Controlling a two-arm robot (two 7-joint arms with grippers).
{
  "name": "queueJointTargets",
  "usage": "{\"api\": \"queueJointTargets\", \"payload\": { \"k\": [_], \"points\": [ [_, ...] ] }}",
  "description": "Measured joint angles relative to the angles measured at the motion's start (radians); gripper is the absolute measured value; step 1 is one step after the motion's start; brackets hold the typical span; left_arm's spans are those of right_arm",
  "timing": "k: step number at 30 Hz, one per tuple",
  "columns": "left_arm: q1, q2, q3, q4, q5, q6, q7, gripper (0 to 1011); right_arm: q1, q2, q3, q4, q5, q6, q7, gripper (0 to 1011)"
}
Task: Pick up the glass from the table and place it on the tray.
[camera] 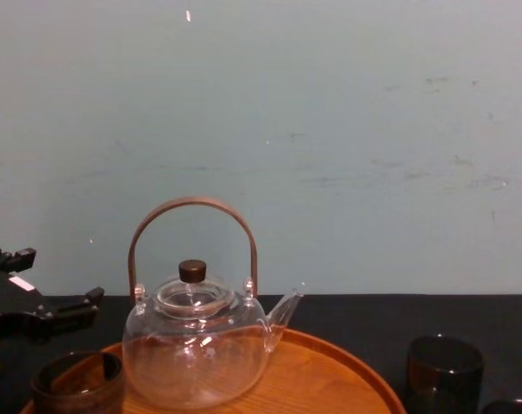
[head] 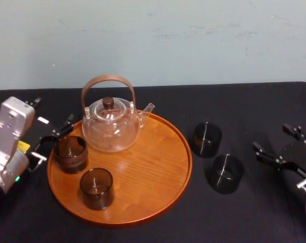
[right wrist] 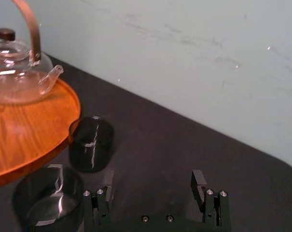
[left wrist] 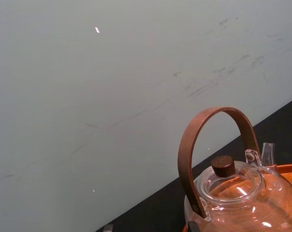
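1. Clock bearings are read in the head view, with 12 o'clock pointing away from the robot.
2. Two dark glasses are not yet on the tray. The far glass (head: 207, 139) and the near glass (head: 226, 173) both stand upright, mouths up, on the table (head: 244, 106).
3. Both are at 3 o'clock of the tray (head: 158, 167), just off its rim. The near glass is at 5 o'clock of the far one, close beside it but apart.
4. The tray already holds the teapot (head: 111, 126) at its 11 o'clock and two tray glasses (head: 70, 153) at 9 and 7 o'clock.
5. Right gripper (head: 269, 136): its fingers (right wrist: 199, 186) are spread wide and hold nothing. It is at 3 o'clock of the far glass and at 1 to 2 o'clock of the near glass.
6. In the right wrist view, both glasses sit to one side of the gap between the fingers, not in line with it.
7. Left gripper (head: 55, 137): its fingers are parted and hold nothing. It is at the tray's 9 o'clock rim, just beside a tray glass.
8. Judgement: the right arm is much nearer. It must travel toward 9 o'clock and swing sideways to straddle a glass.
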Motion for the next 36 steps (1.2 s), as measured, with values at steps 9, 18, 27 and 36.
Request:
{"api": "queueJointTargets", "payload": {
  "k": [9,18,27,36],
  "points": [
    [0.000,0.000,0.000,0.000,0.000,0.000,0.000,1001,-0.081,0.037,0.035,-0.050,0.011,0.037,0.035,1002],
    [0.000,0.000,0.000,0.000,0.000,0.000,0.000,1001,-0.154,0.074,0.053,-0.093,0.011,0.052,0.099,1002],
    [0.000,0.000,0.000,0.000,0.000,0.000,0.000,1001,-0.175,0.080,0.049,-0.108,-0.011,0.070,0.152,1002],
    [0.000,0.000,0.000,0.000,0.000,0.000,0.000,1001,-0.164,0.063,0.042,-0.105,-0.038,0.084,0.183,1002]
  ]
}}
